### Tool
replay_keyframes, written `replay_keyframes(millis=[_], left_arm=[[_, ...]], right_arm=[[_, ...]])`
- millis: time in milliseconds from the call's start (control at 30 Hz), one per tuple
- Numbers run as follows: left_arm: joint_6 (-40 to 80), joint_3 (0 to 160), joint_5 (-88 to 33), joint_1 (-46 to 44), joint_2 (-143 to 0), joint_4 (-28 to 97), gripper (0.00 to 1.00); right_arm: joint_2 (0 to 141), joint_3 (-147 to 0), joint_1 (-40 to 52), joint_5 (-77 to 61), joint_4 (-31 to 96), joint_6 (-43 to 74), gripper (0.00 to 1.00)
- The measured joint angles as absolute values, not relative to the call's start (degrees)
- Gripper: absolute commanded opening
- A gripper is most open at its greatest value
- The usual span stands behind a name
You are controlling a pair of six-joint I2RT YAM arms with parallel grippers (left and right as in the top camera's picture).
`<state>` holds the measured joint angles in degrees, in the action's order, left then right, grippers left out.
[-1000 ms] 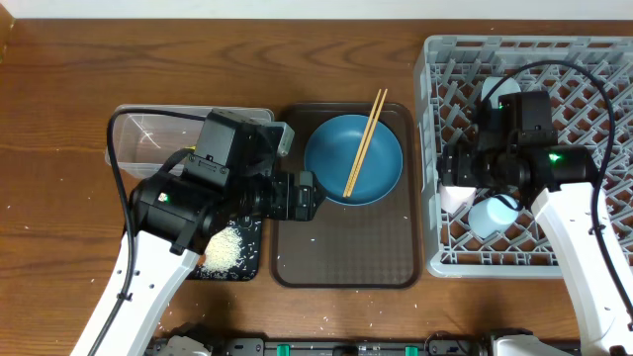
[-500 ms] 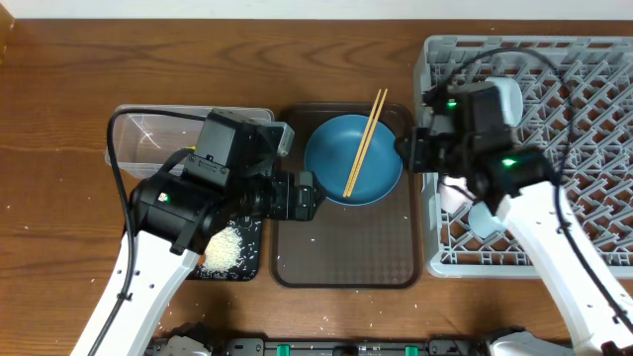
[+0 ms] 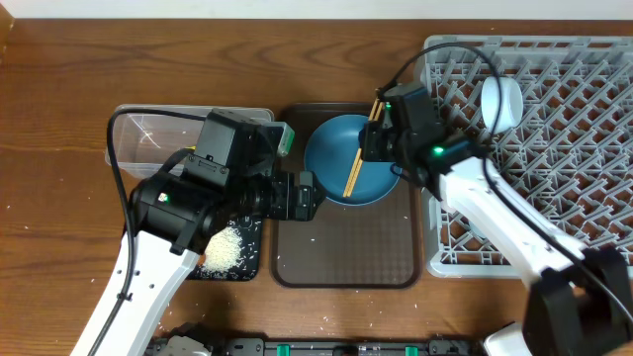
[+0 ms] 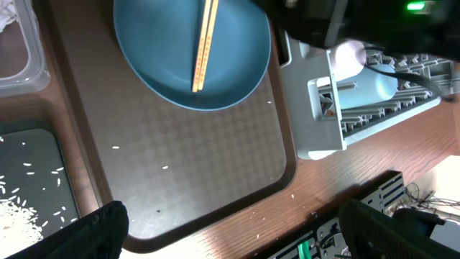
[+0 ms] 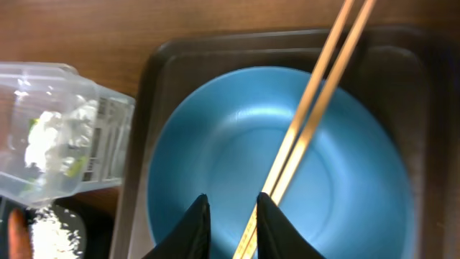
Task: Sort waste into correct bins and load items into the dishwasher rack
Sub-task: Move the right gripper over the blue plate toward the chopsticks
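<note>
The dark blue plate (image 3: 336,163) rests on the brown tray (image 3: 341,252) with two wooden chopsticks (image 3: 364,143) lying across it. My right gripper (image 3: 369,148) hovers over the plate's right half. In the right wrist view its gripper (image 5: 231,198) stands narrowly open with the plate and part of the chopsticks showing in the gap. My left gripper (image 3: 307,196) is wide open and empty over the tray's left side, its fingers (image 4: 108,223) far apart. The dishwasher rack (image 3: 574,148) holds a light blue cup (image 4: 366,83).
The clear tub (image 3: 148,138) at the back left holds white tissue (image 5: 39,140). In front of it the black tray (image 3: 252,259) carries a heap of rice (image 3: 226,247). A white vessel (image 3: 499,99) lies in the rack's back. Crumbs dot the brown tray (image 4: 180,165).
My right arm has swung left from over the rack to above the plate, and its jaws have narrowed. The left arm has stayed still.
</note>
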<state>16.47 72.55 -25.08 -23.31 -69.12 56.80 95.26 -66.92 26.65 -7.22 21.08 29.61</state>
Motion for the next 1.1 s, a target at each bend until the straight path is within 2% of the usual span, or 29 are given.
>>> replay_keyframes(millis=[300, 667, 1000, 1100], left_arm=[[16.47, 72.55, -25.08, -23.31, -69.12, 56.8, 0.96], [16.47, 72.55, -25.08, -23.31, -69.12, 56.8, 0.96], [16.47, 72.55, -25.08, -23.31, -69.12, 56.8, 0.96], [16.47, 72.55, -25.08, -23.31, -69.12, 56.8, 0.96]], right_arm=[[105.03, -66.92, 26.83, -6.42, 14.98, 31.66, 0.14], [108.38, -66.92, 27.14, -5.41, 17.43, 32.51, 0.11], [108.38, -66.92, 27.14, -3.97, 18.63, 32.67, 0.14], [108.38, -66.92, 27.14, -3.81, 18.48, 32.84, 0.2]])
